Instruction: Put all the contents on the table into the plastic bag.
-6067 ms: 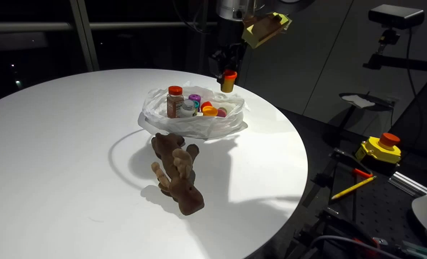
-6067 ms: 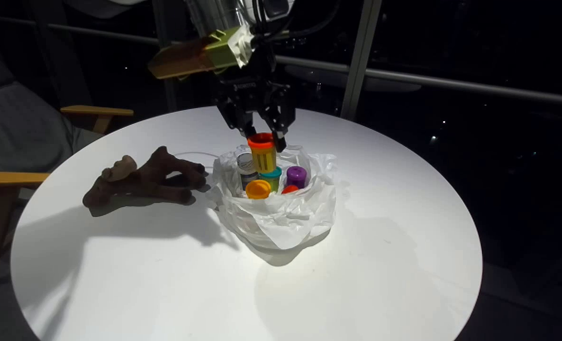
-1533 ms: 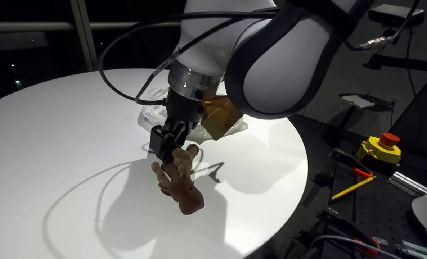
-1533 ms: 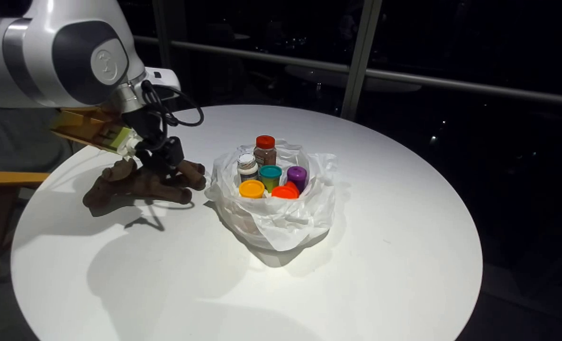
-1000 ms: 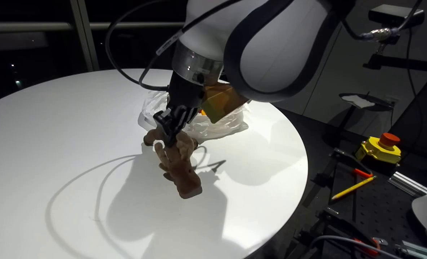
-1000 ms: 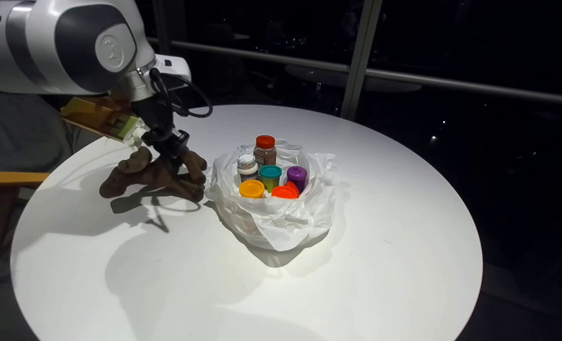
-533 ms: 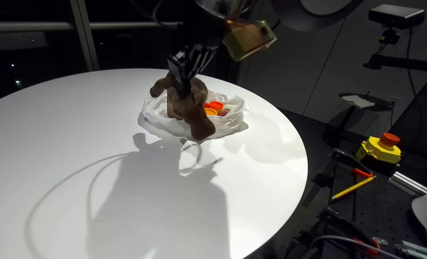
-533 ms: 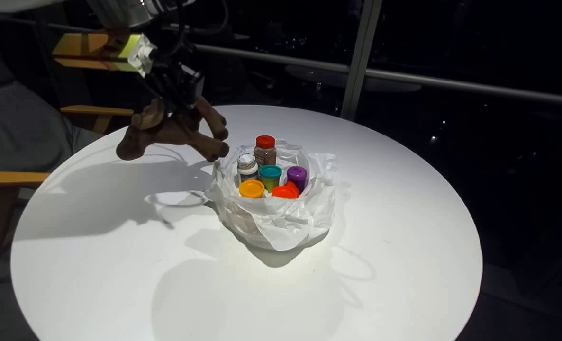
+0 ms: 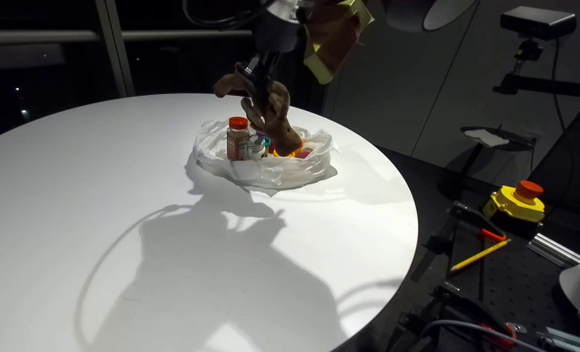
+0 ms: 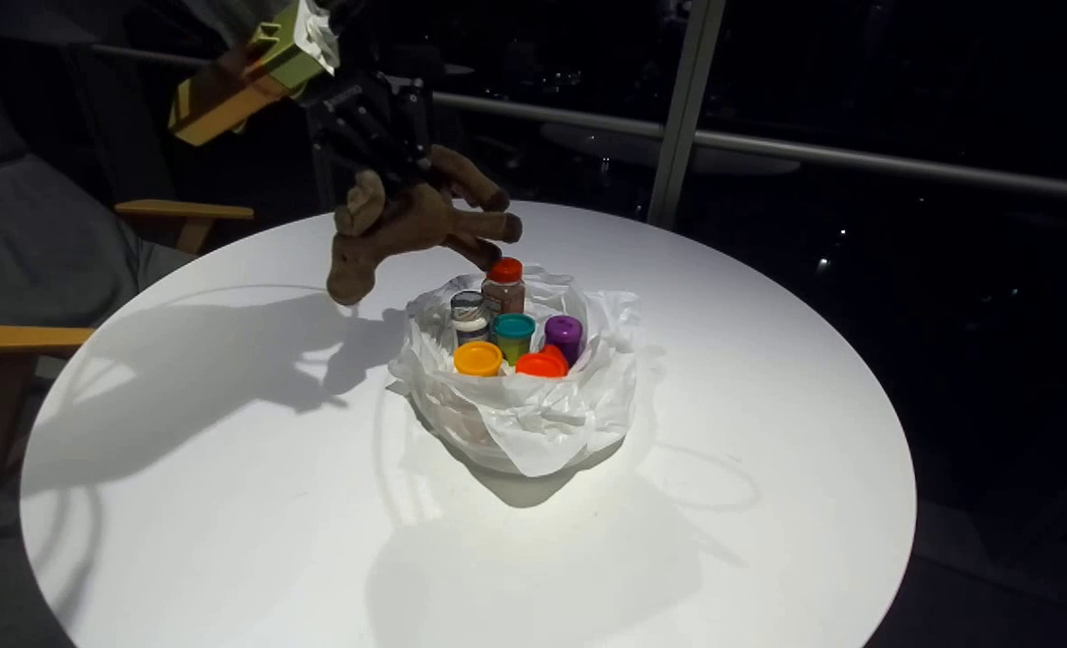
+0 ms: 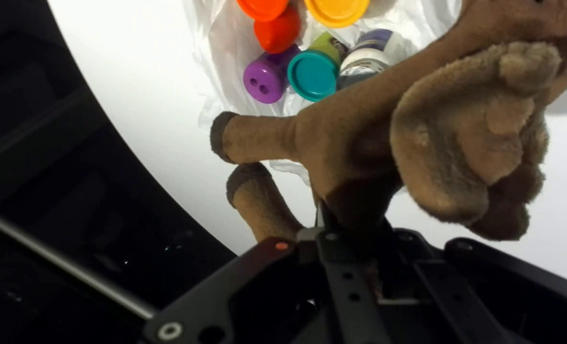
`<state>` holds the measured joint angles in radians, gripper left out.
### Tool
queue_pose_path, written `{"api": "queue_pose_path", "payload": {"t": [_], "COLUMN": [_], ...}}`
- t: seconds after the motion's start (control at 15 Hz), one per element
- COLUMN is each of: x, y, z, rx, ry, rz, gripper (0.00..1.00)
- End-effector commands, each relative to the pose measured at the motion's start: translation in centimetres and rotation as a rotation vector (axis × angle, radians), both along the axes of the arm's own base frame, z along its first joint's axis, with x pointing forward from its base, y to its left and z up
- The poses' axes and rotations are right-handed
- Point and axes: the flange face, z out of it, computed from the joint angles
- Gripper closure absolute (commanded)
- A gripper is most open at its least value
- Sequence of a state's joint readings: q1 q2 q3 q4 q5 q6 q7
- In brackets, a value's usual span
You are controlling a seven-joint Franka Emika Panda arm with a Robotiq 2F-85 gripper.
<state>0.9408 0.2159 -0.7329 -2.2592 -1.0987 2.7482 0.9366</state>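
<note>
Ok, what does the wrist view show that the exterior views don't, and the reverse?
Wrist view only: an orange spot on the fingers. Exterior views only: the red-topped bottle and the amber box, in both; a pencil and a chair, each in an exterior view. Shared: the toy, held by the fingers, plus the bag, table, teal tub and white bottle.

I have my 1 arm (image 9: 444,14) reaching down from above, most of it beyond the top edge in both exterior views. The dark wrist (image 9: 278,34) sits at a slant, and from it my gripper (image 9: 260,93) hangs in mid-air, aimed downward and well off plumb. In the wrist view I see it fill the lower part, its 2 fingers (image 11: 331,251) close together, clamped in a grip, their far ends hidden from me.
</note>
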Motion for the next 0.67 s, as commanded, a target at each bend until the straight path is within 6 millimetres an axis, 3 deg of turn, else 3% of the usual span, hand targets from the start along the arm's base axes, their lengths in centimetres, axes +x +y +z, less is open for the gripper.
{"api": "queue_pose_path", "payload": {"t": [0.0,0.6], "x": [0.6,-0.2], "y": [0.4,-1.1], "z": [-2.0,-7.8], "rx": [-0.180,-0.419], "ry": [-0.083,-0.106], "rz": [-0.003,0.024], "gripper": [0.84,0.84]}}
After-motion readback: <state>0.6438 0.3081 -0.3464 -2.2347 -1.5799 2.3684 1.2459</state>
